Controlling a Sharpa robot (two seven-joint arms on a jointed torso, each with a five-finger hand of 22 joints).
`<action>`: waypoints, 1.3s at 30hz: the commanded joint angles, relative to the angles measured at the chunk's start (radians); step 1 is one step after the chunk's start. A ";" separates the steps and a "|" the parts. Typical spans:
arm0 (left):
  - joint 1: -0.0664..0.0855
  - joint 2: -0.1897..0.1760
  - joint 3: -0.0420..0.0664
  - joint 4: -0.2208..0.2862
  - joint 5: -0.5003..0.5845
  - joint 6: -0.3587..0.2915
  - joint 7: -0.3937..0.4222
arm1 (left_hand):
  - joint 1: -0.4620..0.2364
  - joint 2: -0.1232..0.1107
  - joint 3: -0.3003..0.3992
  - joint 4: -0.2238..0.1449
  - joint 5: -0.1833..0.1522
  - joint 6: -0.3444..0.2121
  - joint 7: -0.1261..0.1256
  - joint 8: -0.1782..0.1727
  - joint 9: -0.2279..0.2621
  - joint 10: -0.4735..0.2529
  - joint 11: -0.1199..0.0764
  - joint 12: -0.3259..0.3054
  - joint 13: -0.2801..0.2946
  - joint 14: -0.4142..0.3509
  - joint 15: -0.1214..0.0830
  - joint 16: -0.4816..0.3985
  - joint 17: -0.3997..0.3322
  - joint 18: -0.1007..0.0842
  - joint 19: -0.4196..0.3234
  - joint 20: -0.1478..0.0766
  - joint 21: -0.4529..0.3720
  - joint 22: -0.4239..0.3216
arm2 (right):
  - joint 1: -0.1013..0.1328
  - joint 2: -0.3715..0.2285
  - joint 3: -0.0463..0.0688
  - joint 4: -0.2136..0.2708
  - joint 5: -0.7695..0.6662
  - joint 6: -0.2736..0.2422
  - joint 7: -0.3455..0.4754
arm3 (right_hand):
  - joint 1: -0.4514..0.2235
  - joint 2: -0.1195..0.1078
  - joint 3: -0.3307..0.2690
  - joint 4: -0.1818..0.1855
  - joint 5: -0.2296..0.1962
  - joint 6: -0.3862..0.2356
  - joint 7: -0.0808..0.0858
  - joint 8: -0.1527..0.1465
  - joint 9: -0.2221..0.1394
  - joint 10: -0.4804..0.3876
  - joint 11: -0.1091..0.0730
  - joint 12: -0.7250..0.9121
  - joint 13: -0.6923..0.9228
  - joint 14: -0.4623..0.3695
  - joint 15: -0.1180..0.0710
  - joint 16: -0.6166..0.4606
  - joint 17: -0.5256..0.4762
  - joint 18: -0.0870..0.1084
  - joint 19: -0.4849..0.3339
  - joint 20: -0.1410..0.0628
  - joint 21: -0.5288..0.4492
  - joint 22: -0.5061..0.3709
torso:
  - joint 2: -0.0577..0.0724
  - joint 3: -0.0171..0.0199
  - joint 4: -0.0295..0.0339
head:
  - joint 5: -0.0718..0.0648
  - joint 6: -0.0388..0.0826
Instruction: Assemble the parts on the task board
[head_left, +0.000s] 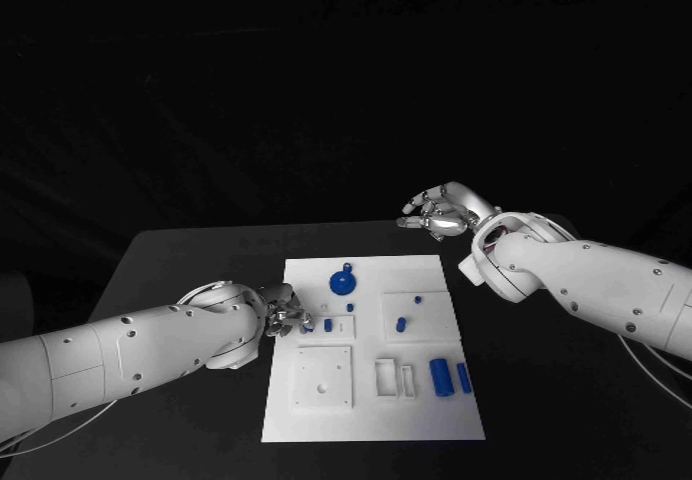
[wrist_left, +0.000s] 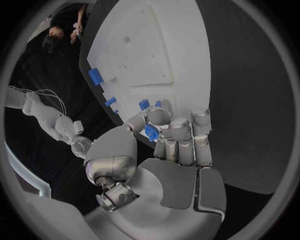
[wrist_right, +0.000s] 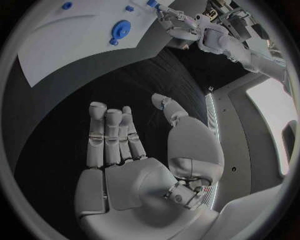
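The white task board (head_left: 368, 415) lies in the middle of the table. On it are a round blue disc (head_left: 343, 281), several small blue pegs such as one (head_left: 401, 324) in a raised block, and two longer blue parts (head_left: 438, 377) near the right edge. My left hand (head_left: 284, 312) is at the board's left edge and pinches a small blue part (wrist_left: 151, 132) between thumb and fingers (wrist_left: 180, 131), just above the board (wrist_left: 144, 45). My right hand (head_left: 440, 214) hovers beyond the board's far right corner, fingers (wrist_right: 106, 132) spread and holding nothing.
White raised blocks stand on the board: a square plate (head_left: 323, 377) at the near left and a small frame (head_left: 388, 377) beside it. Black table (head_left: 577, 400) surrounds the board on all sides. The disc (wrist_right: 120, 28) and my left hand (wrist_right: 178, 22) appear far off in the right wrist view.
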 joint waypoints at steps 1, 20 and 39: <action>-0.001 -0.002 -0.001 0.007 0.006 -0.088 0.022 | 0.005 0.013 0.008 0.000 0.003 0.168 -0.046 0.005 0.004 -0.002 -0.006 0.007 0.002 0.007 -0.016 0.006 0.001 0.007 0.007 -0.116 0.007 0.016 | 0.000 -0.001 0.000 0.002 -0.005 0.011 0.004 | 0.004 0.006 -0.003 0.006 0.006 -0.001 0.007 0.006 -0.001 -0.006 0.003 0.007 -0.001 -0.006 -0.001 0.004 -0.001 0.046 0.002 -0.007 -0.006 0.018 | -0.001 0.0004 0.0004 | -0.001 -0.002; -0.002 0.002 -0.001 0.011 0.007 -0.020 -0.001 | 0.006 0.010 0.010 0.003 0.003 0.167 -0.047 0.010 0.003 -0.003 -0.007 0.010 0.003 0.008 -0.018 0.006 0.001 0.008 0.009 -0.116 0.009 0.015 | 0.000 0.001 0.000 0.000 -0.005 0.012 0.004 | 0.004 0.006 -0.003 0.007 0.007 -0.001 0.007 0.006 -0.001 -0.006 0.003 0.007 -0.002 -0.006 -0.001 0.004 -0.002 0.046 0.002 -0.007 -0.006 0.018 | 0.000 0.0006 0.0002 | 0.001 -0.004; -0.013 0.015 -0.001 -0.009 -0.026 -0.007 -0.025 | 0.009 0.011 0.012 0.003 0.004 0.166 -0.048 0.013 0.003 -0.003 -0.007 0.012 0.004 0.008 -0.018 0.007 0.001 0.009 0.010 -0.116 0.010 0.015 | 0.000 -0.001 0.000 0.001 -0.005 0.013 0.004 | 0.004 0.006 -0.004 0.007 0.007 -0.002 0.007 0.006 -0.001 -0.007 0.003 0.008 -0.003 -0.006 -0.001 0.005 -0.002 0.046 0.002 -0.007 -0.006 0.018 | 0.000 0.0008 0.0000 | 0.001 -0.008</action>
